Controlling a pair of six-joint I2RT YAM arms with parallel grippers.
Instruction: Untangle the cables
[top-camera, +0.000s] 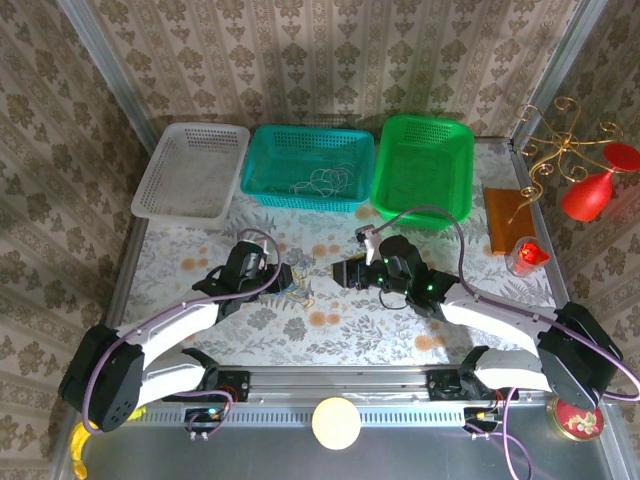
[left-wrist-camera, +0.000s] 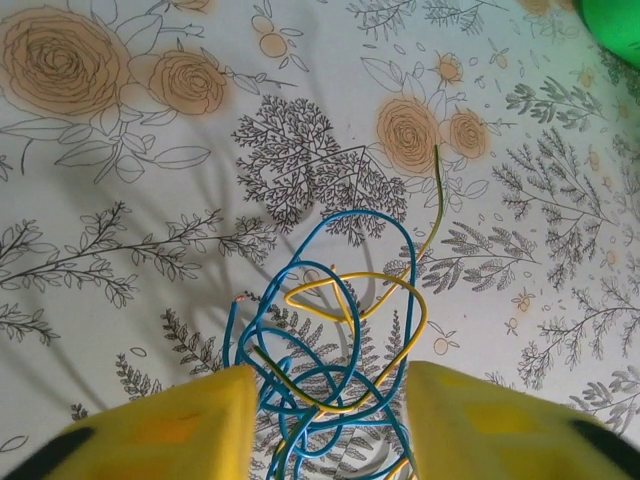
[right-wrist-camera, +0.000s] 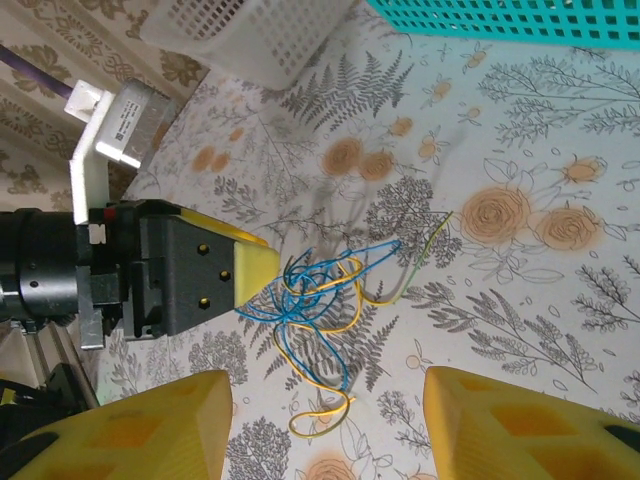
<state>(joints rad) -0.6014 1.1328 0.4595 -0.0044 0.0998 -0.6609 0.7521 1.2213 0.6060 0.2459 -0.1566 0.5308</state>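
Floral table (top-camera: 350, 330), teal basket (top-camera: 300, 200) holding wires (top-camera: 328, 181), cables (left-wrist-camera: 335, 320) within spread left claw (left-wrist-camera: 330, 378), right claw (right-wrist-camera: 325, 382) spread, empty.

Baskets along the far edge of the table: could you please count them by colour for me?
White perforated plastic basket: 1
Teal perforated plastic basket: 1
Green plastic basket: 1
Total: 3

The white-shelled, black-jointed left arm (top-camera: 170, 325) and right arm (top-camera: 500, 315) trail thick purple hoses (top-camera: 428, 209); small green lights (top-camera: 430, 290) dot the right wrist; blocky yellow fingers (left-wrist-camera: 170, 430) form the jaws.
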